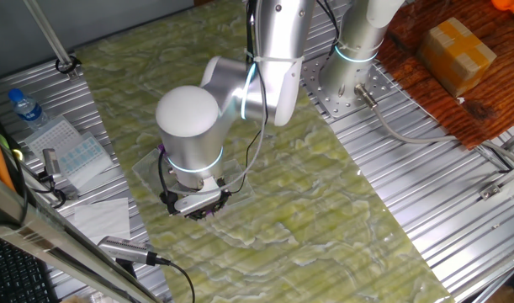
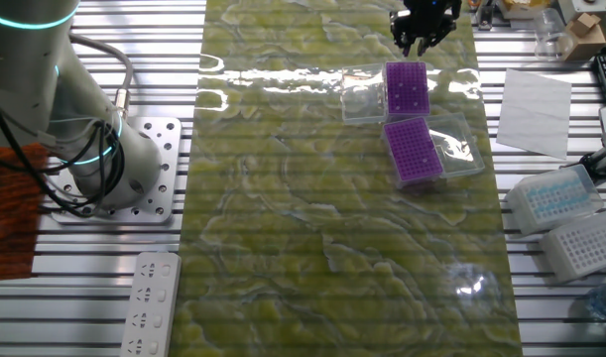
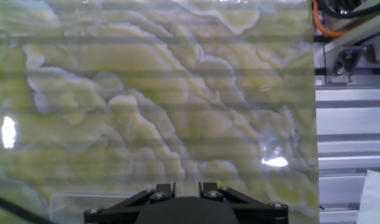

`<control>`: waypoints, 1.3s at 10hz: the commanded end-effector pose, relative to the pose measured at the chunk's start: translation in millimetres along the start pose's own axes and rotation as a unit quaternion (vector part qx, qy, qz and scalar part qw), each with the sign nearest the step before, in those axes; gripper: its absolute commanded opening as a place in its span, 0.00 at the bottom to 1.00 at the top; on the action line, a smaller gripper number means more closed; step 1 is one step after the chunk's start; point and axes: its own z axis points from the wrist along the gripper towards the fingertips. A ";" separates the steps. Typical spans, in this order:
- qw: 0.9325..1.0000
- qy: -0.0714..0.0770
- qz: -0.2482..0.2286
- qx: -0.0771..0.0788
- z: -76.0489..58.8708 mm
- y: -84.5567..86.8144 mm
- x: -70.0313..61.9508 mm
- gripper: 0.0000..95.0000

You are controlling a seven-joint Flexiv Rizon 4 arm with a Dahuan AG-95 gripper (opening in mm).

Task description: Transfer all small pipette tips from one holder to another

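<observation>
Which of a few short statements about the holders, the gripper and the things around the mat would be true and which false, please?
1. Two purple holders sit on the green mat. True.
2. The gripper hangs over the middle of the nearer holder in the other fixed view. False: it is beyond the far end of the farther holder.
3. The holders sit in clear plastic cases. True.
4. A water bottle stands on the green mat. False: it stands off the mat, on the slatted metal table.
5. The hand view shows the purple holders. False: it shows mostly the green mat and a clear plastic edge.
</observation>
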 end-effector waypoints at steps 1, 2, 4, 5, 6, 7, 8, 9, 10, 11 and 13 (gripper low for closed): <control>1.000 0.009 -0.001 -0.002 0.2 -1.4 -3.2 0.20; 1.000 0.010 0.000 -0.001 0.3 -1.6 -4.4 0.20; 1.000 0.010 0.002 -0.001 0.2 -1.9 -5.2 0.20; 1.000 0.010 0.000 -0.001 -0.1 -2.4 -6.2 0.20; 1.000 0.011 -0.002 -0.001 0.0 -2.3 -6.5 0.20; 1.000 0.012 -0.003 -0.001 0.2 -2.2 -6.9 0.20; 1.000 0.017 -0.006 -0.002 0.3 -2.2 -7.2 0.20; 1.000 0.022 -0.008 -0.002 0.4 -2.1 -7.7 0.20; 1.000 0.022 -0.008 -0.002 0.4 -2.1 -7.7 0.20; 1.000 0.027 -0.006 -0.002 1.1 -1.7 -9.8 0.20; 1.000 0.031 -0.006 -0.001 2.1 -1.1 -13.4 0.20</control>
